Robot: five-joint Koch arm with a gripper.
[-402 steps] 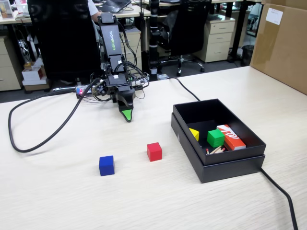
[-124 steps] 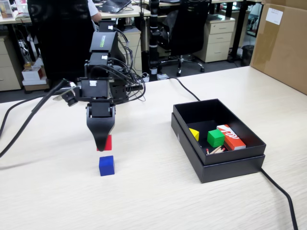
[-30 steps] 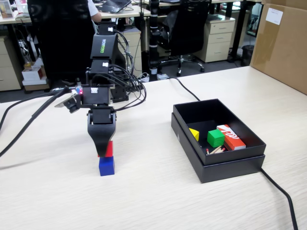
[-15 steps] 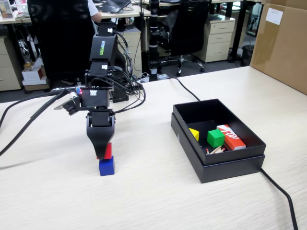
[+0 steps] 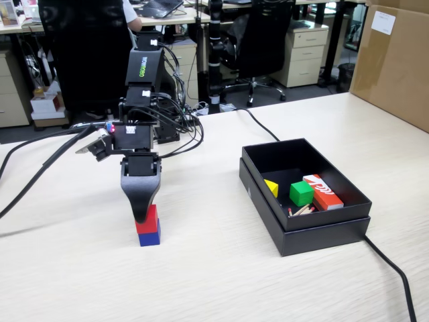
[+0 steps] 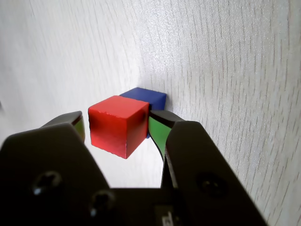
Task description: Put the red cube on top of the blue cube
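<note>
In the fixed view the red cube (image 5: 151, 219) sits on top of the blue cube (image 5: 150, 239), left of the table's middle. My gripper (image 5: 143, 216) points straight down around the red cube. The wrist view shows the red cube (image 6: 116, 124) between the green-padded fingers of the gripper (image 6: 117, 120), with the blue cube (image 6: 146, 97) showing just beyond it. The right pad (image 6: 157, 134) lies against the cube's side. A narrow gap separates the left fingertip (image 6: 75, 121) from the cube, so the jaws stand slightly open.
A black open box (image 5: 301, 231) stands to the right, holding a green cube (image 5: 301, 193), a yellow piece (image 5: 271, 188) and a red-orange and white box (image 5: 323, 191). A black cable (image 5: 395, 268) runs past its front right corner. A cardboard box (image 5: 395, 60) stands at the far right.
Over the last second the gripper lowered the red cube onto the blue cube. The red cube hung just above it before and now rests on it, with the jaws eased apart.
</note>
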